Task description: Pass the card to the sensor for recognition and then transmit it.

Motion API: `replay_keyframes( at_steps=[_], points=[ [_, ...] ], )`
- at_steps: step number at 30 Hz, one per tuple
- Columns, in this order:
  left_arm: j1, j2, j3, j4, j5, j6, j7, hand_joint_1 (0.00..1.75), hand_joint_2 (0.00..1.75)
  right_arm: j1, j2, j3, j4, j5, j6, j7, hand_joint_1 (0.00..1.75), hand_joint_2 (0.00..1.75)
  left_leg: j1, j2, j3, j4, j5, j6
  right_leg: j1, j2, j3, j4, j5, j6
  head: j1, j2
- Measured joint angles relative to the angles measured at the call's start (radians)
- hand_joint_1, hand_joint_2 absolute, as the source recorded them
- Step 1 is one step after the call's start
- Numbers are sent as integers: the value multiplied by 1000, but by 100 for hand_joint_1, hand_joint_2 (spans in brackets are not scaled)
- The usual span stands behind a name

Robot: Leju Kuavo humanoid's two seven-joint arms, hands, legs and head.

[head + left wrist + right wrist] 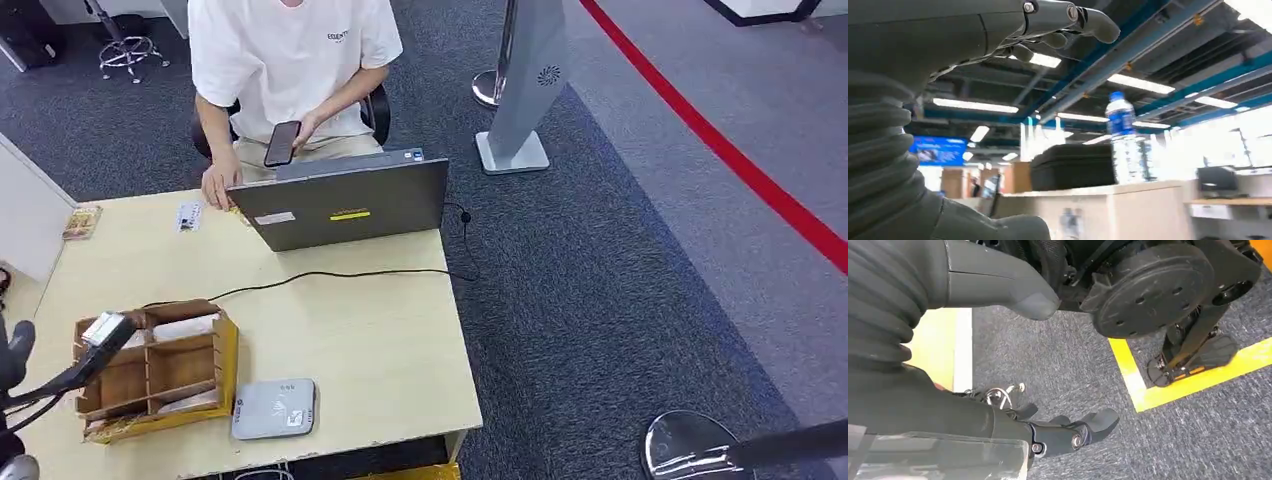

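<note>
A wooden divided box (226, 352) stands on the near left of the pale table (370, 340), with pale cards (185, 327) lying in its compartments. The flat grey sensor (274, 408) lies just right of the box at the table's front edge. My left hand (998, 60) is raised and faces the ceiling, fingers apart from the thumb and nothing between them. A thin dark stalk with a pale tip (100, 330) reaches over the box's left corner. My right hand (998, 390) hangs over the grey carpet, thumb and fingers apart, holding nothing.
A person in a white shirt (290, 50) sits behind the open grey laptop (345, 205), holding a phone (282, 143). A small card (188, 216) lies by the person's other hand. A black cable (330, 275) crosses the table. A grey stand (520, 90) rises at the right.
</note>
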Motion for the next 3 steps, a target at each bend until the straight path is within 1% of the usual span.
replay_keyframes(
  at_steps=[3],
  points=[
    [45, 31, 134, 90, 32, 40, -40, 0, 175, -27, 0, -34, 32, 3, 17, -14, 0, 175, 1, 1, 1, 0, 0, 0, 1, 1, 0, 0, 0, 0, 0, 0]
  ],
)
